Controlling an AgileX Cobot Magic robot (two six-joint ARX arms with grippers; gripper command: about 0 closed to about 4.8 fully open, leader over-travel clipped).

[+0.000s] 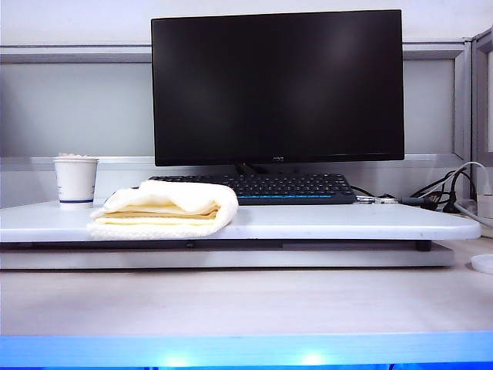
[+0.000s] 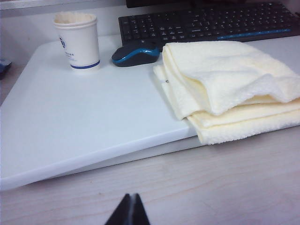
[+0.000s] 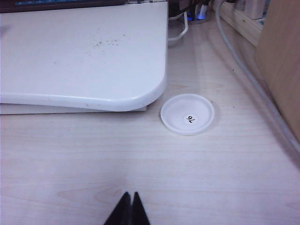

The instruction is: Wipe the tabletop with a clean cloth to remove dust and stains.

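Tabletop (image 1: 323, 222) bears cloth (image 1: 166, 210) lying lengthwise along its front edge.

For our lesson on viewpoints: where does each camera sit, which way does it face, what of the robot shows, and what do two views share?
Exterior: low in front of the desk, facing the monitor; no robot part shows.
Left wrist: above the desk, looking at the cloth and cup; shut left hand shows.
Right wrist: above the desk, facing the tabletop corner and a lid; shut right hand shows.
Shared: exterior and left wrist both show cloth, cup, keyboard.
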